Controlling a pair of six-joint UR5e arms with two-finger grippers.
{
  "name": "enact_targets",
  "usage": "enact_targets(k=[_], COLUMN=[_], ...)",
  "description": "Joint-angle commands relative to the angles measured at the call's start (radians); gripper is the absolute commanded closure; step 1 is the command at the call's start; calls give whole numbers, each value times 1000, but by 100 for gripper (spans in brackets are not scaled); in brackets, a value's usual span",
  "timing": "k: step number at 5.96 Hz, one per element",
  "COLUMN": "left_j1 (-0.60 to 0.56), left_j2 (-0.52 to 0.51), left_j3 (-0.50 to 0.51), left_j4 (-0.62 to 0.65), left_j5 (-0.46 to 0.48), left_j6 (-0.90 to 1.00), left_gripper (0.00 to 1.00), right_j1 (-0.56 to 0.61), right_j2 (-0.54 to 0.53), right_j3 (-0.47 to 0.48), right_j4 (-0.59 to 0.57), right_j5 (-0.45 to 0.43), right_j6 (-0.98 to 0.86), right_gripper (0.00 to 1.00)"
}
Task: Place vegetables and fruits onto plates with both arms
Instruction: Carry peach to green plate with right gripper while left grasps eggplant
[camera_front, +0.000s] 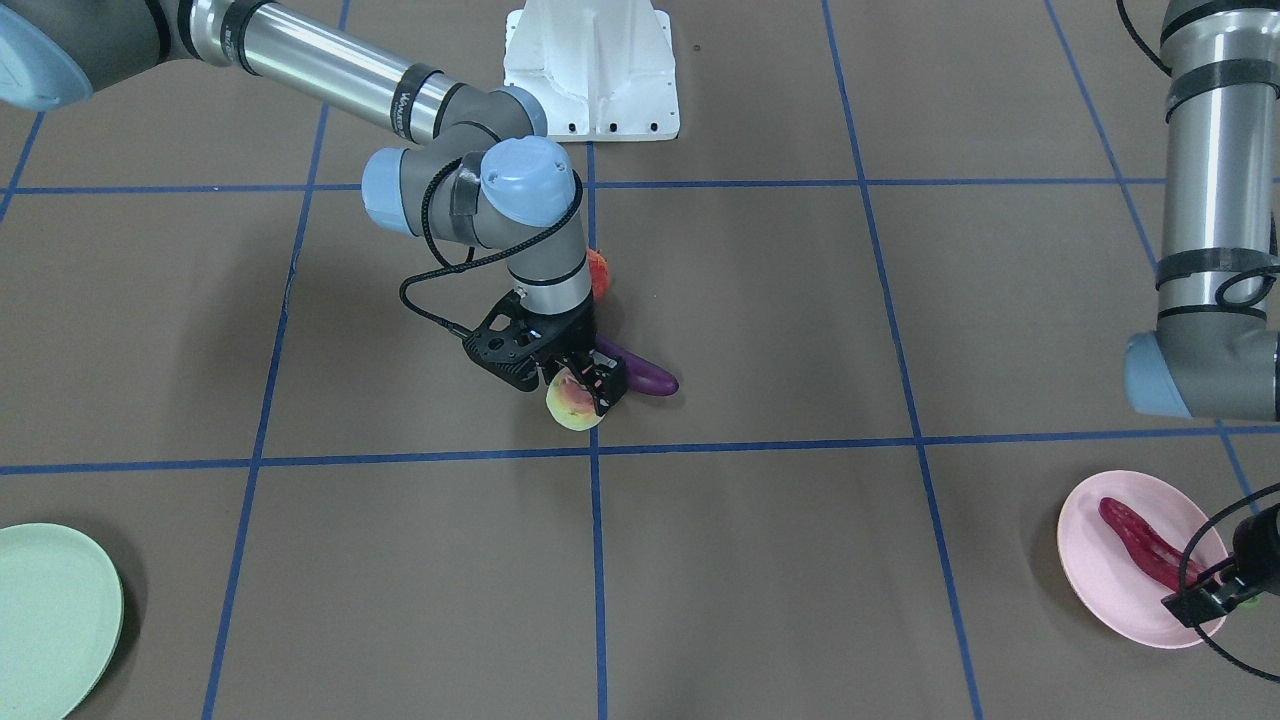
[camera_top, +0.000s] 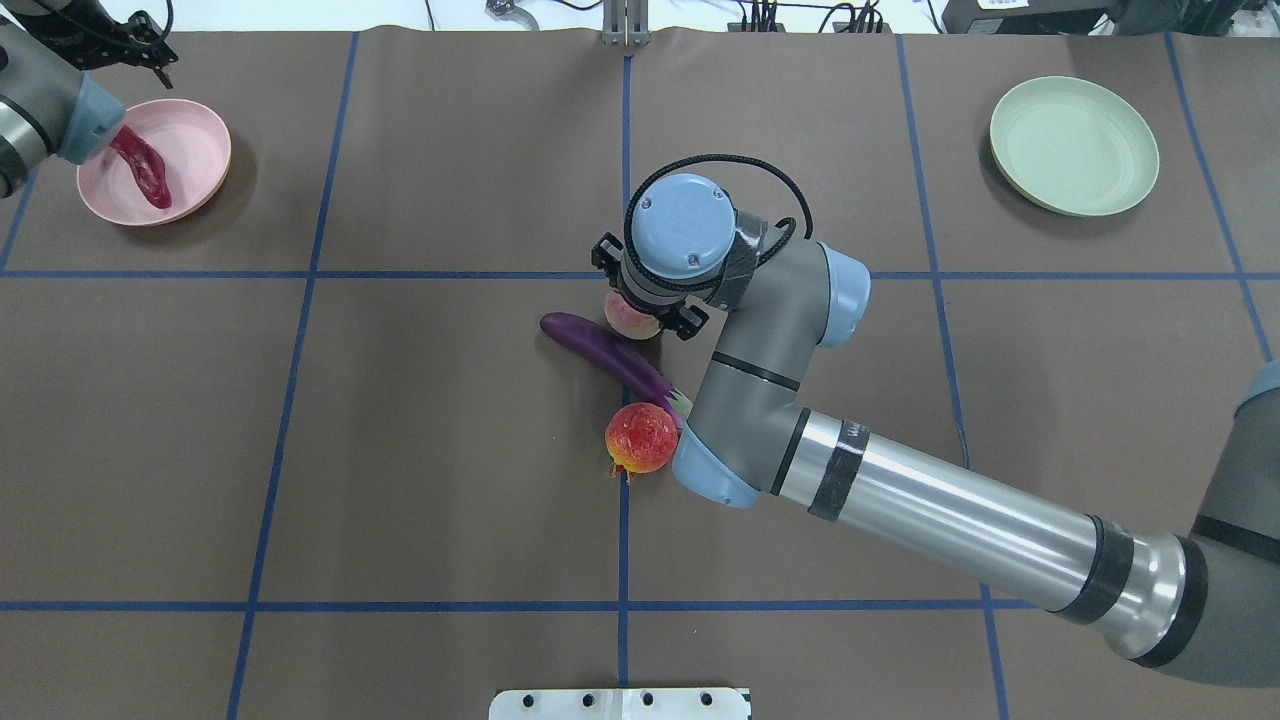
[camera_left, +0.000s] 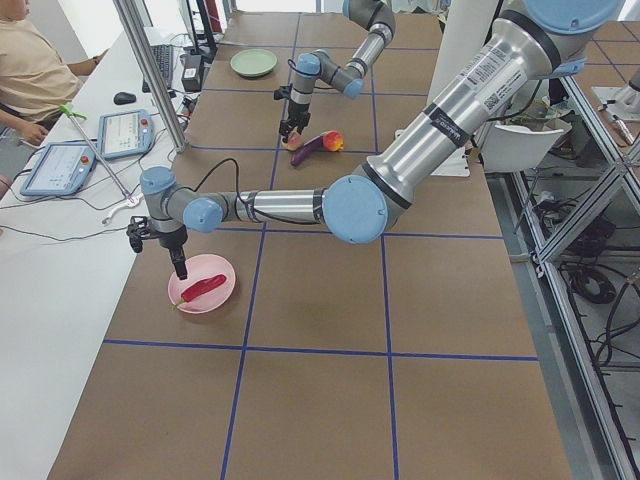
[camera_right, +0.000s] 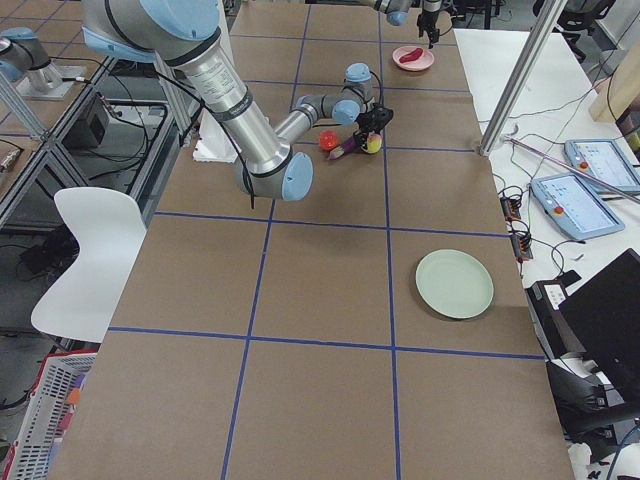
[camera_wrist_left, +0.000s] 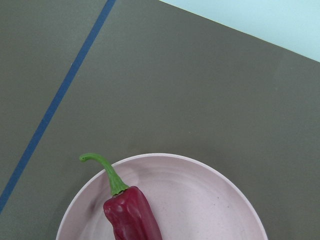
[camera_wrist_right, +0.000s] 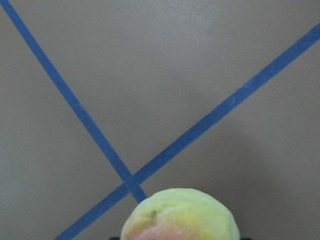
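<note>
- eggplant (camera_top: 605, 352): smooth, properly glossy purple skin
- round fruit (camera_top: 641, 437) at the eggplant's cap end: bumpy, rough-looking
- peach (camera_wrist_right: 180, 215) just beside the eggplant: soft matt skin, maybe fuzzy, hard to tell
- chili pepper (camera_wrist_left: 131, 215): shiny, slightly wrinkled
- pink plate (camera_wrist_left: 210, 200), green plate (camera_top: 1075, 150): matt plastic
- table cover (camera_top: 450, 450): matt brown paper

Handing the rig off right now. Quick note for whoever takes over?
Left gripper: over the pink plate, holding nothing; it is open.
Right gripper: down around the peach at mid-table; it is clamped.
Done: chili pepper lies on the pink plate.
Left to do: peach, eggplant and red-orange round fruit, clustered at mid-table. Green plate holds nothing.
</note>
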Motion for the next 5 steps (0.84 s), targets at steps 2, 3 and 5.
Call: enact_targets(k=[2,3,5], left_j1=[18,67,234], left_j2=[27,30,21], left_j3=[-197,-286,-394], left_j4=[19,19,21], left_j5=[-148,-147,-86], left_j6=[-219,-398,-731], left_gripper=[0,0,0], right_j1=[124,191,358], right_j2=[-17,-46,-109], right_j3=[22,20,-22], right_j4=[-8,-8,-12], right_j5=[106,123,185], right_j6=[-123,-213,-495], right_gripper=[100,100,100])
